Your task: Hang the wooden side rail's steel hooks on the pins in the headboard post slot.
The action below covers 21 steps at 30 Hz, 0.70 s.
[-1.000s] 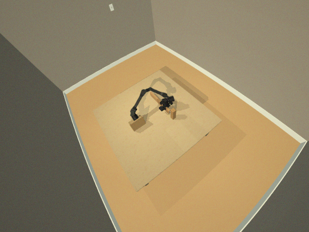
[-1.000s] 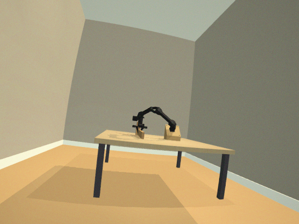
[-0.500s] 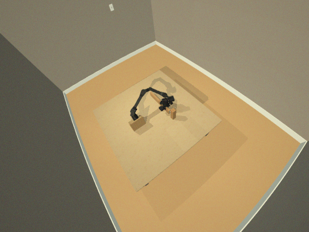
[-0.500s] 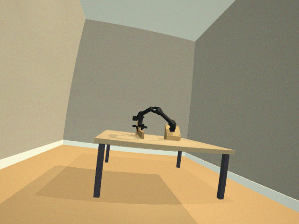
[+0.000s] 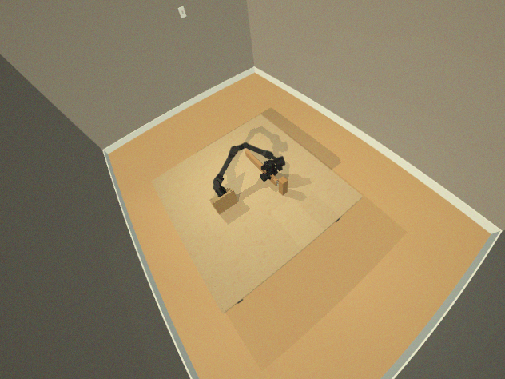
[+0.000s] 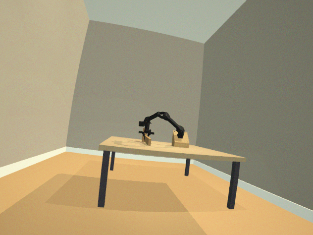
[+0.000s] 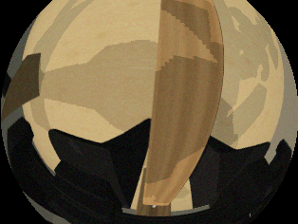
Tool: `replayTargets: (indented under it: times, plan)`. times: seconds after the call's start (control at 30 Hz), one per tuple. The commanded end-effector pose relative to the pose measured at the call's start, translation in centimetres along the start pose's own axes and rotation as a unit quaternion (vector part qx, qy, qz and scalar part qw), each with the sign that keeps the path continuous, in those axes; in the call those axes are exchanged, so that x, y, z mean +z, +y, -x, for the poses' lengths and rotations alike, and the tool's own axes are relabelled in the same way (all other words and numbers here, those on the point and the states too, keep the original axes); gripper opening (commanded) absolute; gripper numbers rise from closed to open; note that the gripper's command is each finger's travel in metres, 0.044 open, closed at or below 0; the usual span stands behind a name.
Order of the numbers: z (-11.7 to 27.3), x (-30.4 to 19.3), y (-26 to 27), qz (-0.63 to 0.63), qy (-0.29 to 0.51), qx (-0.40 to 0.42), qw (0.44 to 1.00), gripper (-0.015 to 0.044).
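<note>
The wooden side rail (image 5: pixel 253 158) (image 6: pixel 148 140) (image 7: pixel 185 109) slants across the table, with its hook end toward the post and its far end low at the table top. The upright headboard post (image 5: pixel 283 186) (image 6: pixel 142 138) (image 7: pixel 161 212) stands just beyond the hook end. My gripper (image 5: pixel 269 173) (image 6: pixel 145 136) (image 7: pixel 167 124) is shut on the rail near its hook end, one black finger on each side. Small pale metal shows between rail end and post in the top view. Whether the hooks sit on the pins, and the slot itself, cannot be made out.
The arm's wooden base block (image 5: pixel 224 201) (image 6: pixel 180 140) stands on the table (image 5: pixel 260 241) (image 6: pixel 207 154) to one side of the rail. The black arm arches high from it to the rail. The table's edges lie well beyond the post.
</note>
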<state>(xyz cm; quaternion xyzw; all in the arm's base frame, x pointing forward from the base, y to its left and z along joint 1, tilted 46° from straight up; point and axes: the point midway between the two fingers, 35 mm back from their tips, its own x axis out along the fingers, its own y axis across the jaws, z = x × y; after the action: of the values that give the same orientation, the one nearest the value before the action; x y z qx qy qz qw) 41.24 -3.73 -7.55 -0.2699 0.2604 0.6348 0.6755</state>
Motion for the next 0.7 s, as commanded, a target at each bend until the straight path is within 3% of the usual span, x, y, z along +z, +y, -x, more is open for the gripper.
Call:
replayTargets:
  times: [0.0,0.67]
  plan:
    - [0.65,-0.17,-0.24,0.003,0.001,-0.007,1.0,0.0]
    - [0.95,-0.17,-0.24,0.003,0.001,-0.007,1.0,0.0]
